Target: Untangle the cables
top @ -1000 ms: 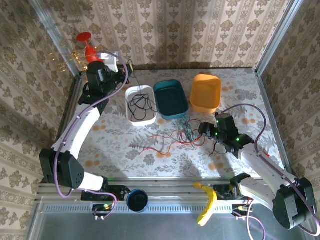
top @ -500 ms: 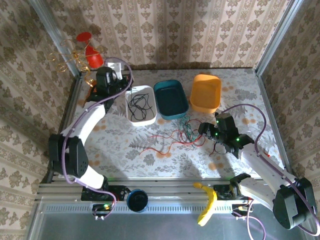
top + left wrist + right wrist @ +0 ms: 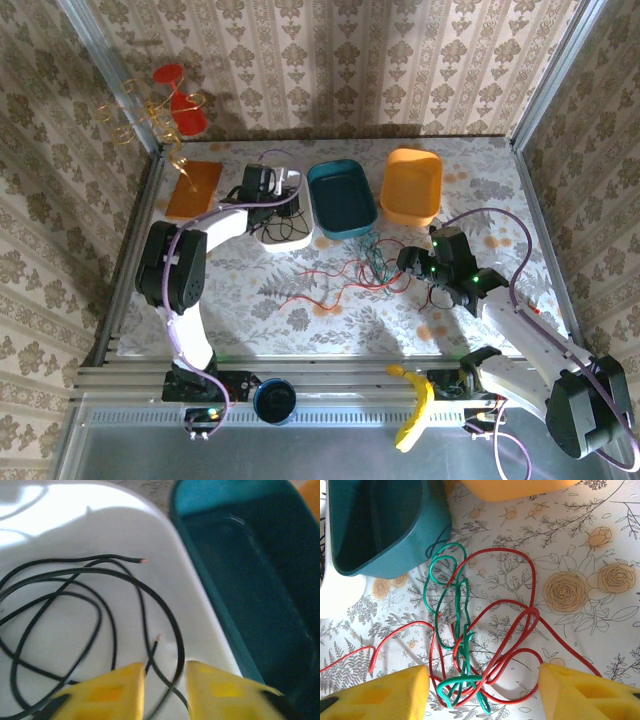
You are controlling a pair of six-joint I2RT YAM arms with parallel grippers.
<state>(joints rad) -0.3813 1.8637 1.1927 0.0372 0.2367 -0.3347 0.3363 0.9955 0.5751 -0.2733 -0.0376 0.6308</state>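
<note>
Black cable point(image 3: 95, 570) lies beneath left gripper point(image 3: 165, 671), newly swung over white tray point(image 3: 75, 525).

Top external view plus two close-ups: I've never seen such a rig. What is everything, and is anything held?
The top view looks down on two robot arms, left arm and right arm, bolted at a flowered table's near edge. Each close-up comes from a wrist camera; the yellow shapes are that tool's fingers. The left tool hangs open over a white tray holding a black cable. The right tool stands open above a red cable and a green cable tangled on the table, beside a teal tray. An orange tray stands right of that. Nothing is held.
</note>
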